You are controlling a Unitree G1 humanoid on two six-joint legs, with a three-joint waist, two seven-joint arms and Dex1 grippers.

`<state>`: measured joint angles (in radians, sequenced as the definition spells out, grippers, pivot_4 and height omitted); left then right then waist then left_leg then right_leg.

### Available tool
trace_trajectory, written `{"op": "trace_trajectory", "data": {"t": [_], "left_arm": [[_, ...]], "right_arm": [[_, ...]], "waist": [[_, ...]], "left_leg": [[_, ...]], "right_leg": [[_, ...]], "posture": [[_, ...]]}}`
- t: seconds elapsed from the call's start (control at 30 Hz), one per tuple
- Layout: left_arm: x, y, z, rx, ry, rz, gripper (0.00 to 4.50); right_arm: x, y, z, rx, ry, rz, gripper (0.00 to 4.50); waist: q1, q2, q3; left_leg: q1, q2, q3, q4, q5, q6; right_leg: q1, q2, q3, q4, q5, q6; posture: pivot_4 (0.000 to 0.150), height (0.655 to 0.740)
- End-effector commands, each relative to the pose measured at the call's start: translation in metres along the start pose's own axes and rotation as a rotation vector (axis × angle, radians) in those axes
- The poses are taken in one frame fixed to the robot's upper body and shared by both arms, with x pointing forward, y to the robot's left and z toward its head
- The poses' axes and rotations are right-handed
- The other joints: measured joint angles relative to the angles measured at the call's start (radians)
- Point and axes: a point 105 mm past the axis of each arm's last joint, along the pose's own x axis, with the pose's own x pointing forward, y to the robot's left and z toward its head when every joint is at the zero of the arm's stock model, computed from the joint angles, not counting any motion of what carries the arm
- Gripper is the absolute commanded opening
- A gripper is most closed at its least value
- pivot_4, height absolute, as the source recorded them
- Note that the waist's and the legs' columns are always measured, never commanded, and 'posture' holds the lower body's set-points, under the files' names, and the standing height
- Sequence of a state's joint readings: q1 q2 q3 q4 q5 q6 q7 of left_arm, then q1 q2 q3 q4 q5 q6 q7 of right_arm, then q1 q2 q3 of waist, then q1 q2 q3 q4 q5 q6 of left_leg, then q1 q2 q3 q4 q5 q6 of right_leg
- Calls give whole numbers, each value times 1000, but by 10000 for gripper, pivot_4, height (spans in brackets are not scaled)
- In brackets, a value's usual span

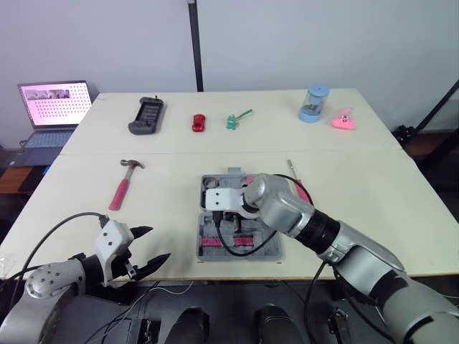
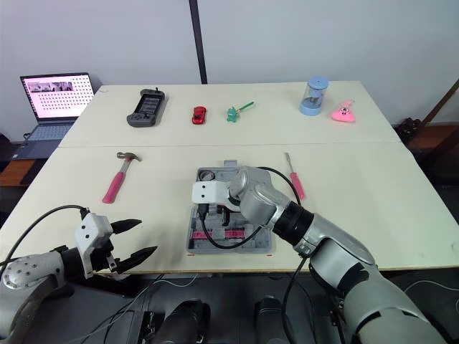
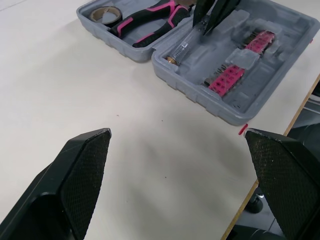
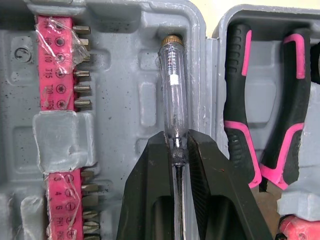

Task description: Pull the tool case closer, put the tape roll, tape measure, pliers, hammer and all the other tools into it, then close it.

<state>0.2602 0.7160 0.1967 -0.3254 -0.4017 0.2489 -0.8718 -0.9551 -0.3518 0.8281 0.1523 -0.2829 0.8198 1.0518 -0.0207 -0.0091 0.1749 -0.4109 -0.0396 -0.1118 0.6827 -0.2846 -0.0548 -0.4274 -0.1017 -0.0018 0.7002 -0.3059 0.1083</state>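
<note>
- The tool case (image 3: 195, 90) sits open at the near edge of the table, both grey halves facing up.
- The right gripper (image 4: 178, 137) is over the case's near half, its two black fingers pinched on a clear-handled tester screwdriver (image 4: 171, 95).
- The tester runs alongside the seam between the two halves, just beside it, with its brass cap pointing away from the fingers. I cannot tell whether it is fully seated in its moulded slot.
- Also in that near half are the pink bit strips (image 4: 60, 65), with rows of bits under torn clear film.
- In the far half, the pliers (image 4: 237, 85) lie with their black-and-pink handles side by side.
- The tape roll (image 3: 105, 14) lies flat in the left corner of that far half, next to the pliers.
- The left gripper (image 3: 177, 134) hangs to the left of the case at the table's near edge, fingers spread wide and holding nothing.
- The hammer (image 1: 122, 188), with its pink handle, lies on the table left of the case and a little beyond it, well apart.
- A pink-handled screwdriver (image 2: 294, 178) lies on the table just off the case's right side.
</note>
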Motion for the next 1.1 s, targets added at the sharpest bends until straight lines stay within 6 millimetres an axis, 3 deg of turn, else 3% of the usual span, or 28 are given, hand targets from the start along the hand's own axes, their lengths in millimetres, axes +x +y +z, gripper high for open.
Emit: {"op": "trace_trajectory", "data": {"t": [0.03,0.17,0.4,0.53,0.6,0.7,0.87,1.1], "left_arm": [[-3,1,9,44,-17,9,45000],[-2,0,7,40,-10,7,45000],[-2,0,8,39,-12,2,45000],[2,-1,15,38,-41,-8,45000],[4,-2,16,45,-42,-29,45000],[6,-1,17,49,-45,-37,45000],[9,1,20,55,-49,-45,45000],[10,3,20,64,-40,-54,45000]], "right_arm": [[-7,-6,10,-8,-32,-30,5114],[-11,-3,13,-23,-42,-20,23446],[-44,-8,18,-23,-158,-45,23446],[-65,-14,28,89,-454,-113,23446],[-68,-14,25,57,-568,-183,23446],[-62,-1,21,127,-635,-75,23446],[-36,4,-3,89,-557,-75,222],[-8,5,-19,197,-534,-30,222]], "waist": [[0,0,0],[0,0,0],[2,0,0],[2,0,0],[4,0,0],[3,0,0],[-1,0,0],[0,0,0]], "left_leg": [[0,0,0,0,0,0],[0,0,0,0,0,0],[0,0,0,0,0,0],[0,0,0,0,0,0],[0,0,0,0,0,0],[0,0,0,0,0,0],[0,1,0,0,0,0],[0,1,0,0,0,0]], "right_leg": [[0,0,0,0,0,0],[0,0,0,0,0,0],[0,0,0,0,0,0],[1,0,0,0,0,0],[1,0,0,0,0,0],[1,-1,0,0,0,0],[1,2,0,0,0,0],[1,2,0,0,0,0]], "posture": [[1500,6741],[1500,6741],[1500,6741],[1500,6741],[1500,6741],[1500,6741],[1500,6741],[1500,6741]]}}
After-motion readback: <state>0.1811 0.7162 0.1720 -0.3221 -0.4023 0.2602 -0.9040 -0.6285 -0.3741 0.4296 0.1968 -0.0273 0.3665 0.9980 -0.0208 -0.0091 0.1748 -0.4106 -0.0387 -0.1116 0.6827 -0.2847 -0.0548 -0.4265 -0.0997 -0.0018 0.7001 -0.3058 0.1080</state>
